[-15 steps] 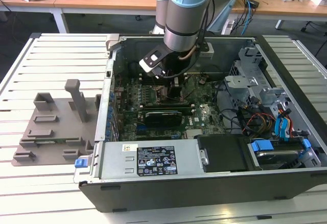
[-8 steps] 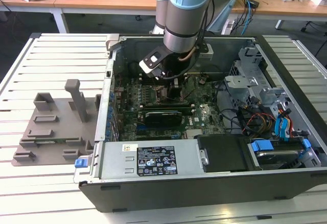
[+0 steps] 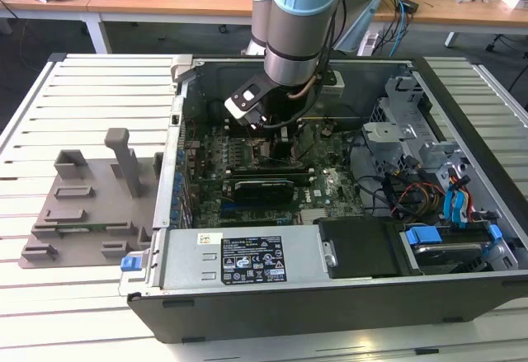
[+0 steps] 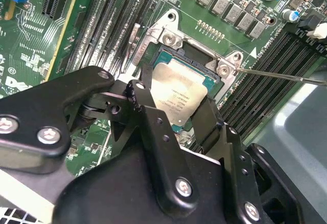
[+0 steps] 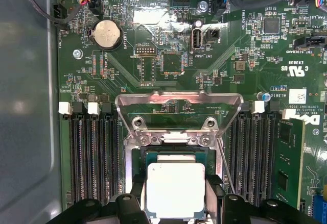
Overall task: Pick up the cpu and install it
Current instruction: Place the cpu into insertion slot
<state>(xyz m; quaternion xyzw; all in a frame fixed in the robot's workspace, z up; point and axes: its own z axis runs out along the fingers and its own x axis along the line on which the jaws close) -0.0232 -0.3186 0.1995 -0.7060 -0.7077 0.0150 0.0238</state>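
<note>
The pincer [image 4: 172,101] clasps the cpu [image 4: 181,89] over the socket [image 4: 173,56] (fingers [image 4: 145,104] hide two of its edges).

In first wrist view, cpu [image 5: 176,189] top washed near white; hard glare on metal frame [image 5: 179,104] just beyond cpu, pale sheen on board [image 5: 153,15] farther beyond. Softer sheen on cpu in second wrist view; gripper [image 4: 173,99] around cpu near black. Exterior view bright, evenly lit; case [image 3: 247,72] interior around cpu shaded.
</note>
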